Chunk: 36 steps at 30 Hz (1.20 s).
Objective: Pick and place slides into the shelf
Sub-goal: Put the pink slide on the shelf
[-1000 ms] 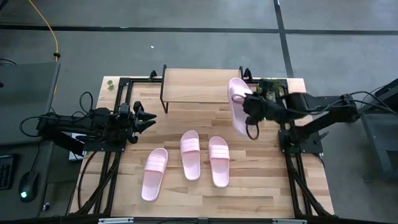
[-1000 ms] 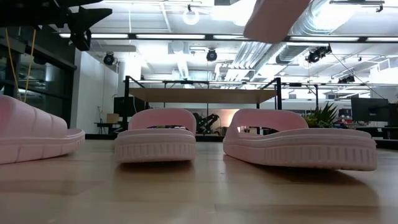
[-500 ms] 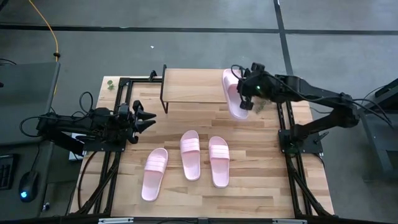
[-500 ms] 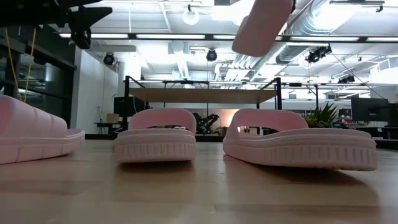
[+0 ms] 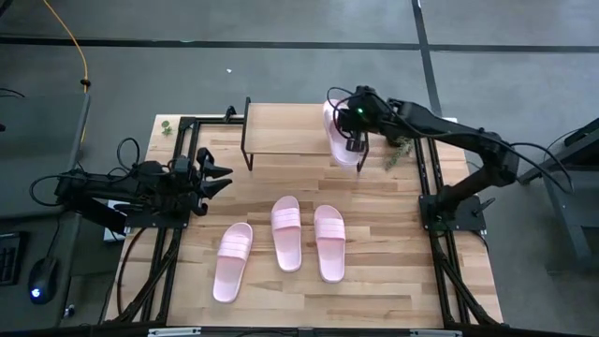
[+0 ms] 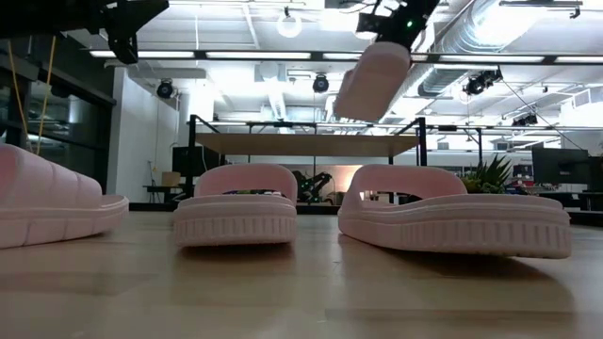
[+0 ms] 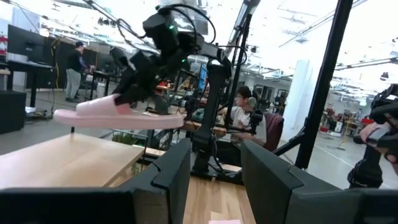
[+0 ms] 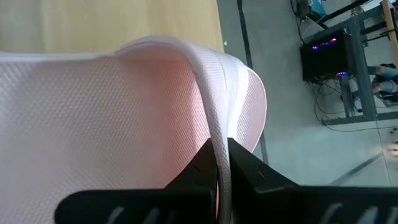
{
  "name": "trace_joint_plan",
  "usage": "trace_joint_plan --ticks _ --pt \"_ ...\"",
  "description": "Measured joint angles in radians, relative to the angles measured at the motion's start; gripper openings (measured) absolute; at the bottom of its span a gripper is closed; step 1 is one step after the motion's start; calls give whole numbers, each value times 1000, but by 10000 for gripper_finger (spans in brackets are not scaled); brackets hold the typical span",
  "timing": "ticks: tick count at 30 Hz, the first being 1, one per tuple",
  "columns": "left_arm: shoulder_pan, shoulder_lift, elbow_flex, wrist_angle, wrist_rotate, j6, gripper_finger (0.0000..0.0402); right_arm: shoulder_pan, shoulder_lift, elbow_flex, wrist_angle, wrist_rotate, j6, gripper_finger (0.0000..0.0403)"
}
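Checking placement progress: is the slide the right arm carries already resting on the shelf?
Not yet. The right gripper holds the slide pinched by its strap, in the air above the shelf; the low view shows a clear gap between them.

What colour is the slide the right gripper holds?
Pale pink slide, clearest in the high view.

Seated person (image 7: 247,115), standing person (image 7: 78,62), leafy plant (image 6: 490,174), yellow cable (image 5: 77,42), computer mouse (image 5: 39,279)
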Motion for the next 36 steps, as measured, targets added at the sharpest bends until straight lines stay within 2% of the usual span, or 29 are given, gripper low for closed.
trace_joint_plan --ticks 11,23,31,36 --pt "0 0 0 4 -25 26 128 -93 55 0 20 8 -65 0" --pt "0 0 0 11 -25 26 128 -144 64 0 27 8 -121 0" --pt "0 0 0 30 -24 27 128 -166 126 0 72 -17 -116 0" --pt "0 0 0 30 -24 27 128 -172 171 0 70 28 -135 0"
